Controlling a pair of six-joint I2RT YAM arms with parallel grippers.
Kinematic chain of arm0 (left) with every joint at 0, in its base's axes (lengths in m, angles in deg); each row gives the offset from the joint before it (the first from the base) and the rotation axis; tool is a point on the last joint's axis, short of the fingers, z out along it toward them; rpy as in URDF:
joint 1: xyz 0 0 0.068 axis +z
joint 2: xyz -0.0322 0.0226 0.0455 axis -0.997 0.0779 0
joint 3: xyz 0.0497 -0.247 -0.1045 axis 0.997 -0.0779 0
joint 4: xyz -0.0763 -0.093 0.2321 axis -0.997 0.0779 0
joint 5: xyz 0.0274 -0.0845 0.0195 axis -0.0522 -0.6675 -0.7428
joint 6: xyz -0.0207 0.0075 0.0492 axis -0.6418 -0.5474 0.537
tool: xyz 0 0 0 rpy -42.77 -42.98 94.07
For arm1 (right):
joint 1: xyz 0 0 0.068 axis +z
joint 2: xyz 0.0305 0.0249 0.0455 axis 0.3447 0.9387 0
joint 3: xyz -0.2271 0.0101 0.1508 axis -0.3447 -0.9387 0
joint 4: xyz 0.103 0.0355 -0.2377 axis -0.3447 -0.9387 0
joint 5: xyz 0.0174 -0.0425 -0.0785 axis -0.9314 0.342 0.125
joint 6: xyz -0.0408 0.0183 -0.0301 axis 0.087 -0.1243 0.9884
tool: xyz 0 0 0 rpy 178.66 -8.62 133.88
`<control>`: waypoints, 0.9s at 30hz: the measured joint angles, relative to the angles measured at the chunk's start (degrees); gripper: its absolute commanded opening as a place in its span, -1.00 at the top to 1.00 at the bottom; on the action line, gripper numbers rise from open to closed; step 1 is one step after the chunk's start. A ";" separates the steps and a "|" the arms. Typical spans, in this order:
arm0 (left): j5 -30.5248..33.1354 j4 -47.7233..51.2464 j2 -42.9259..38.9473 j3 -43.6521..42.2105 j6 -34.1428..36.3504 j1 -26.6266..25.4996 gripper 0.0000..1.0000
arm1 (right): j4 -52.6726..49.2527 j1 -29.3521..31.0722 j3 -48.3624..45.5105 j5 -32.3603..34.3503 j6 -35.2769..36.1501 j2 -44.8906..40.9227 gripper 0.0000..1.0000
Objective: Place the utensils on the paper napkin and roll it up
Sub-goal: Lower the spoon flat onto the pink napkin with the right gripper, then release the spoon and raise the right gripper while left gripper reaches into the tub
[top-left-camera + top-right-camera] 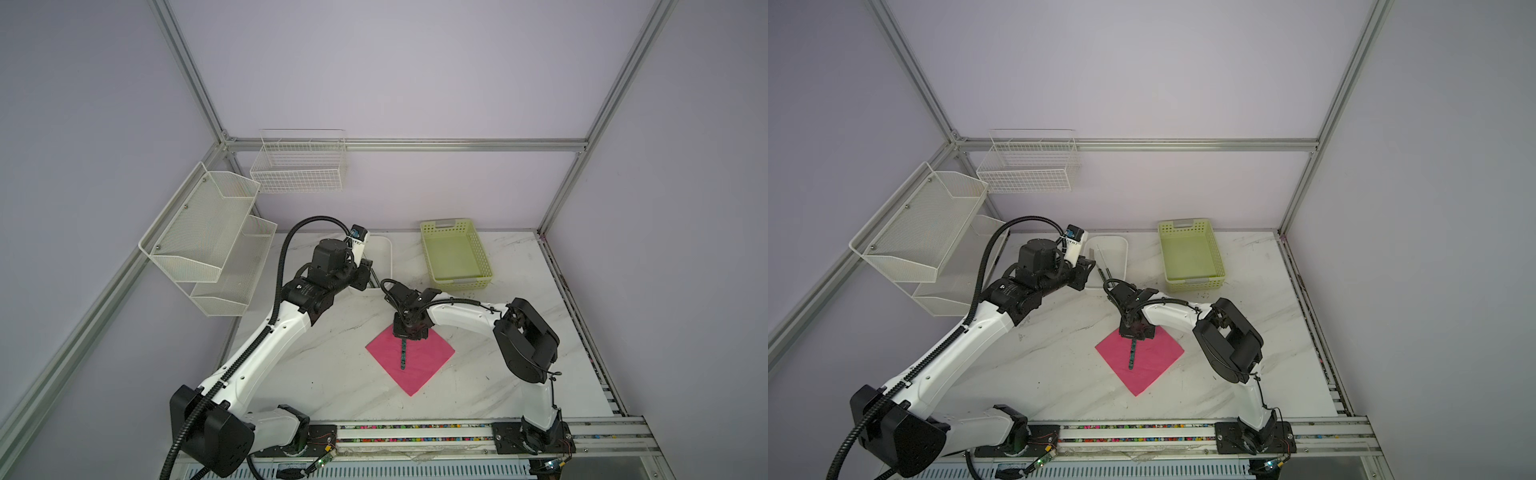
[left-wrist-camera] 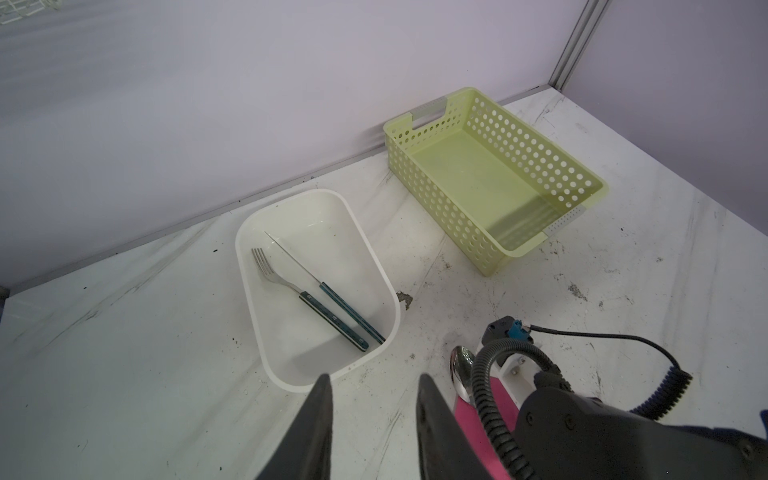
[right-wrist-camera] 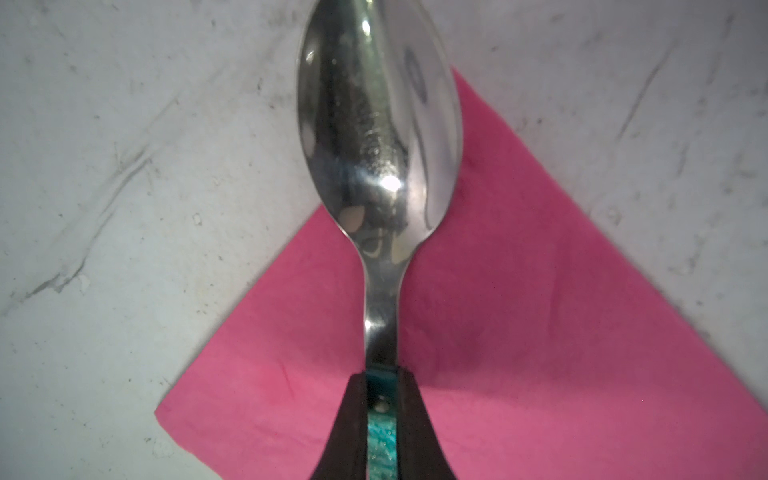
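Pink napkin (image 1: 428,357) lies flat on the counter (image 1: 332,374), and the spoon (image 3: 378,137) runs corner to corner over it, its teal handle pinched in the right claw (image 3: 382,380); it may be touching the paper, I can't be sure. The fork (image 2: 309,300) lies in the white tub (image 2: 240,257), handle end toward the left claw (image 2: 374,378), which is spread, empty and nearer. Only the left wrist view shows the fork clearly.

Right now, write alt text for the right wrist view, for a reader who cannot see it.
The right gripper is shut on the teal handle of a spoon, whose neck crosses a corner of the pink paper napkin while its bowl reaches past it above the marbled table.
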 measured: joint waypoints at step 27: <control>0.04 0.00 0.00 0.00 0.39 -0.22 0.32 | 0.09 0.00 0.00 0.22 -0.24 0.09 0.42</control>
